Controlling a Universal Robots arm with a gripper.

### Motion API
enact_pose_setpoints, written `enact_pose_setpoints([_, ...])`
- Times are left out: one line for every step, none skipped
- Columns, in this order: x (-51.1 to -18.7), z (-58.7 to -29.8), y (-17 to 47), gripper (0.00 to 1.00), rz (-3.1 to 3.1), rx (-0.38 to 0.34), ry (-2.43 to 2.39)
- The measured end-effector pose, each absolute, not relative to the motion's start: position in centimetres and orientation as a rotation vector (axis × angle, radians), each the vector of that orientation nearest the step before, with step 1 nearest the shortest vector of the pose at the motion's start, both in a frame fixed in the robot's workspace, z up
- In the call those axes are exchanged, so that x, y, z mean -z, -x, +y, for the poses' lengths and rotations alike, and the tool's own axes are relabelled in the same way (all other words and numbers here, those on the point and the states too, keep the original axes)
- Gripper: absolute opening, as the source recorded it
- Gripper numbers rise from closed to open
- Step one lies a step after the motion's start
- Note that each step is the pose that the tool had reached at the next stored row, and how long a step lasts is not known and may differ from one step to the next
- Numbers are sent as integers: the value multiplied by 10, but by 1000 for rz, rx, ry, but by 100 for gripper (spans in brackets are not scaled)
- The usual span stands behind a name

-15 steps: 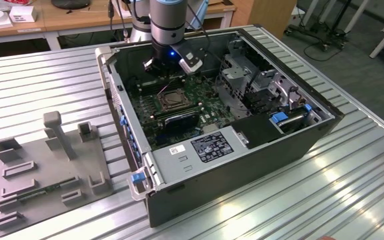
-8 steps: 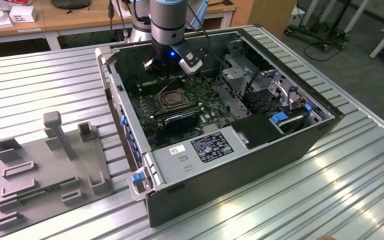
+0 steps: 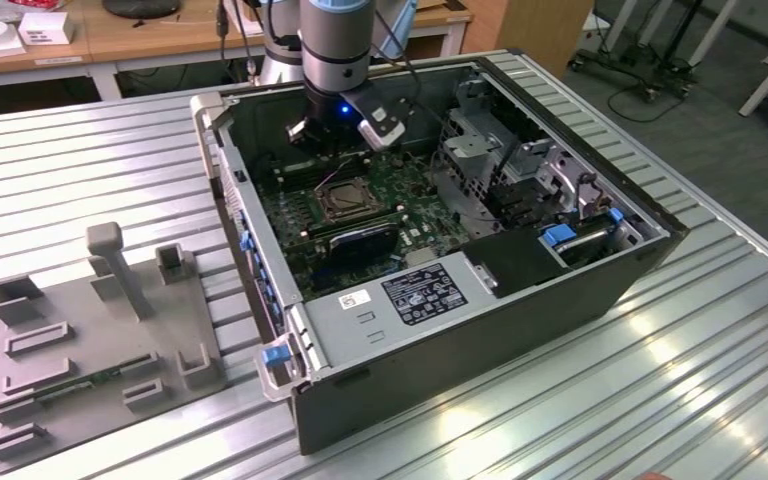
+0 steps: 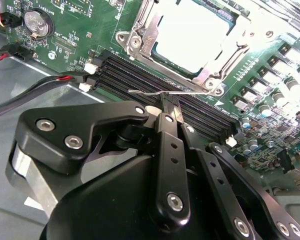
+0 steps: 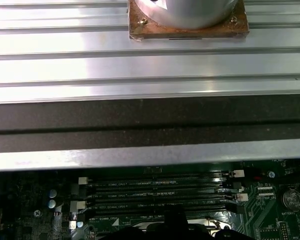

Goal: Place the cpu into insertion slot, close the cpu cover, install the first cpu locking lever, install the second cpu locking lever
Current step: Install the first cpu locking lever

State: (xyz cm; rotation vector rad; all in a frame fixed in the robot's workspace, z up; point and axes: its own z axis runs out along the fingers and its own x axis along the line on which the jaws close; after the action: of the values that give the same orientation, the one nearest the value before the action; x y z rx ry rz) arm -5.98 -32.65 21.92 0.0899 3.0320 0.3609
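The cpu (image 4: 195,30) sits in the insertion slot (image 3: 345,201) on the green motherboard (image 4: 75,30), with the cpu cover (image 4: 140,37) lowered around it. The gripper (image 4: 169,106) has its jaws drawn together, with the tips at the thin locking lever (image 4: 145,92) lying over the memory slots (image 4: 135,75).

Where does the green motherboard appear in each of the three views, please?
Exterior view: the motherboard lies inside the open case, centre.
Second wrist view: beyond the pincer, around the cpu cover.
First wrist view: beside the case wall.
Shared landmark: black memory slots, both wrist views.
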Motion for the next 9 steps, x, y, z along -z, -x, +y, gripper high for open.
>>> enact_pose_setpoints([-219,-327,60,11,3032,-361,-90])
enact_pose_setpoints([-219,-327,60,11,3032,-361,-90])
enact_pose_setpoints([-219,-327,59,11,3032,-361,-90])
enact_pose_setpoints([-219,-327,59,11,3032,-361,-90])
enact_pose_setpoints([-218,-327,59,11,3032,-361,-90])
enact_pose_setpoints([-218,-327,59,11,3032,-361,-90])
enact_pose_setpoints([-218,-327,58,11,3032,-361,-90])
enact_pose_setpoints([-218,-327,58,11,3032,-361,-90])
enact_pose_setpoints([-217,-327,58,11,3032,-361,-90])
